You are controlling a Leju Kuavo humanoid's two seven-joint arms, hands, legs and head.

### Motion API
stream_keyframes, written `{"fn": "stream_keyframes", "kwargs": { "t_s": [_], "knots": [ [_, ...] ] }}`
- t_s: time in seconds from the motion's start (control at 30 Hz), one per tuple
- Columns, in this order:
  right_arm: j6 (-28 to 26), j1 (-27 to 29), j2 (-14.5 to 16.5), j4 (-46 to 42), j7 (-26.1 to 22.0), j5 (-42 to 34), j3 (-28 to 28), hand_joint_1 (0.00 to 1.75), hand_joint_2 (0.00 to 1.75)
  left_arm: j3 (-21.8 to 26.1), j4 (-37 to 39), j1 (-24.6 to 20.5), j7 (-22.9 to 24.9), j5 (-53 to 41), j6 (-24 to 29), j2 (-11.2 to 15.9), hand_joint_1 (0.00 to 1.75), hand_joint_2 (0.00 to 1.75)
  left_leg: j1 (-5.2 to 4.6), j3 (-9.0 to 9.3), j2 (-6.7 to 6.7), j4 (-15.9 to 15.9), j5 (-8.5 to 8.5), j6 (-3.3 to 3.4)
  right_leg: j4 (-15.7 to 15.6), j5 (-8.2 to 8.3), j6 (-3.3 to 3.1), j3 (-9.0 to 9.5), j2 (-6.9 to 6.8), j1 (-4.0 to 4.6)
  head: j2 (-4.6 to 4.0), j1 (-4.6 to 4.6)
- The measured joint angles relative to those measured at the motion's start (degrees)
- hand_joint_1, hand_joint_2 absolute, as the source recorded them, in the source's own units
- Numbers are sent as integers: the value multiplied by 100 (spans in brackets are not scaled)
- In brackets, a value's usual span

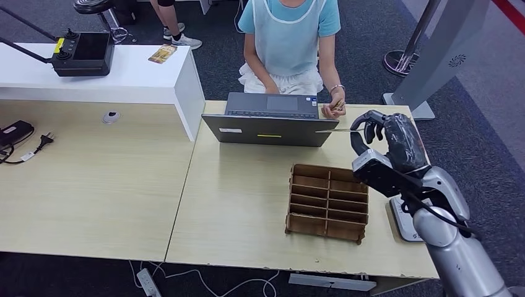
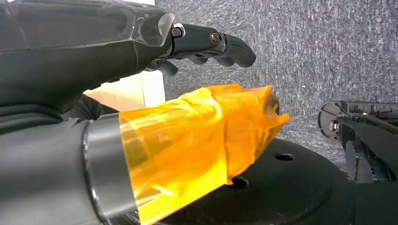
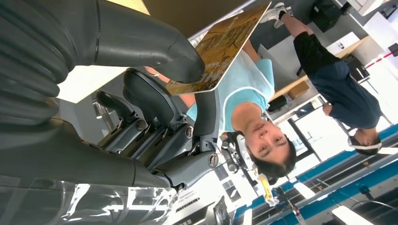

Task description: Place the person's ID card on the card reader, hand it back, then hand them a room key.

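My right hand point(image 1: 387, 139) is raised over the desk's far right part, just right of the laptop point(image 1: 270, 120). It pinches a thin gold-patterned card point(image 3: 220, 47) between thumb and fingers; the head view shows that card point(image 1: 334, 130) edge-on, pointing left across the laptop's screen. The person's hand point(image 1: 335, 106) rests at the desk edge close behind the card, with something small and gold in it. A white card reader point(image 1: 403, 219) lies on the desk beside my right forearm, partly hidden by it. My left hand point(image 2: 187, 93), its thumb wrapped in orange tape, hangs over the floor holding nothing.
A brown slotted wooden organiser point(image 1: 328, 201) stands on the desk in front of the laptop. A seated person in a light blue top point(image 1: 288, 37) faces me. Another gold card point(image 1: 162, 54) and a black controller point(image 1: 83, 52) lie on the white counter at the far left.
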Motion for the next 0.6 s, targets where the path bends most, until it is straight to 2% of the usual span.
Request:
{"fn": "stream_keyframes", "kwargs": {
  "t_s": [0.23,0.6],
  "knots": [
    [56,-408,64,139,53,-15,174,175,175,2,0,0,25,57,0,0,0,0,0,-1,0,0,0,0,1,1,0,0,1,0,0,0],
    [92,-1320,607,695,317,125,694,175,175,81,0,1,56,68,-9,-46,0,0,1,0,-2,0,6,-5,4,1,-1,1,-1,1,0,0]
  ]
}}
